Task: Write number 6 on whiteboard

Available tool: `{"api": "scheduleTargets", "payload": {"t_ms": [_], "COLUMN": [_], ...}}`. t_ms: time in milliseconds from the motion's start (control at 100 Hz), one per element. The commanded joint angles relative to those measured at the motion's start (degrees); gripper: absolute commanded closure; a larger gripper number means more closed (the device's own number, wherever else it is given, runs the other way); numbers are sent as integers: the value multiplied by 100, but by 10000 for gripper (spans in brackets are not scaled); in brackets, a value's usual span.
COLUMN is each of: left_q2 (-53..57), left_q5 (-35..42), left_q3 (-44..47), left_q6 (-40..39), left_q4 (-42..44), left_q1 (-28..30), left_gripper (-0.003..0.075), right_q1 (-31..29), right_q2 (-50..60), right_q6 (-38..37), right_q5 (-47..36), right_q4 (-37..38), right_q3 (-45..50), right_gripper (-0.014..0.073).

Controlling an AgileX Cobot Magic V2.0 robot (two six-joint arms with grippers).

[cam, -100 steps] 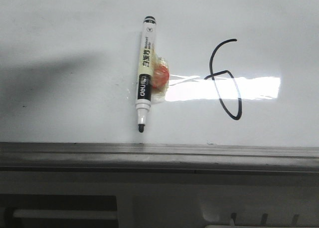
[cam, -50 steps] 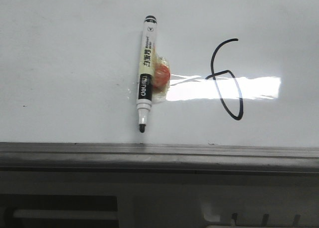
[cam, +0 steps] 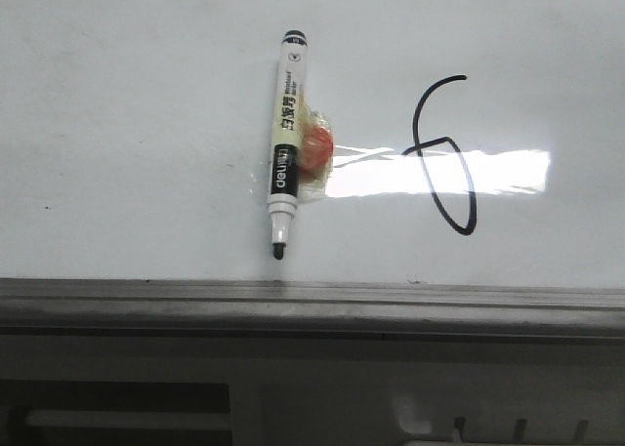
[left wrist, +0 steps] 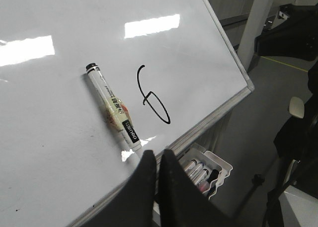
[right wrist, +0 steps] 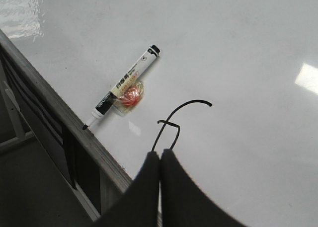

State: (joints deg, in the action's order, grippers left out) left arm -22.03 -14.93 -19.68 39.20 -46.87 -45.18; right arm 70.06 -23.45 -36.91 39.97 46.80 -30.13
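Nearest to me in the front view I see the grey frame edge [cam: 312, 304] of the whiteboard [cam: 137, 124], which runs across the whole picture, and below it a grey-white slotted panel [cam: 488, 417]. Just above the frame lies the marker [cam: 284, 143], uncapped, its black tip close to the frame and its body pointing away from me, a little tilted. A small orange piece wrapped in clear tape [cam: 314, 148] is fixed on its right side. To the right of the marker, apart from it, stands the number 6 [cam: 444, 153], a thin black line, tall and narrow, and a bright glare streak [cam: 439, 171] crosses its loop. In the wrist views the left gripper [left wrist: 158, 160] has its two fingers pressed together and holds nothing; I see a tray of markers [left wrist: 203, 170] beyond the board's edge. The right gripper [right wrist: 160, 160] is also closed together and empty, above the board near the 6.
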Motion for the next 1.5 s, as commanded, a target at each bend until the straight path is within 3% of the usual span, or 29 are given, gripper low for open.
{"api": "scheduleTargets", "payload": {"t_ms": [0,100,270,370,490,560,760,1020,1490], "left_q2": [-20,12,518,955,1412,1583,1978,2412,2411], "left_q5": [285,388,776,1242,1994,2183,1704,-92,-62], "left_q3": [-150,-74,464,1014,1600,1816,2247,2247,2247], "left_q6": [1,6,-125,-1220,-3329,-3650,-3658,-3667,-3667], "left_q4": [-75,-1,979,2179,3957,4438,4453,4372,4372], "left_q1": [-10,25,537,1146,1745,1999,2572,2867,2867], "left_gripper": [739,739,739,739,739,739,739,739,739], "right_q1": [-46,-46,-46,-46,-46,-46,-46,-46,-46], "right_q2": [-21,-21,-21,-21,-21,-21,-21,-21,-21], "right_q6": [-13,-13,-13,-13,-13,-13,-13,-13,-13], "right_q5": [-305,-305,-291,-291,-291,-291,-291,-291,-291], "right_q4": [318,318,329,329,329,329,329,329,329], "right_q3": [-130,-130,-130,-130,-130,-130,-130,-130,-130], "right_gripper": [657,657,657,657,657,657,657,657,657]}}
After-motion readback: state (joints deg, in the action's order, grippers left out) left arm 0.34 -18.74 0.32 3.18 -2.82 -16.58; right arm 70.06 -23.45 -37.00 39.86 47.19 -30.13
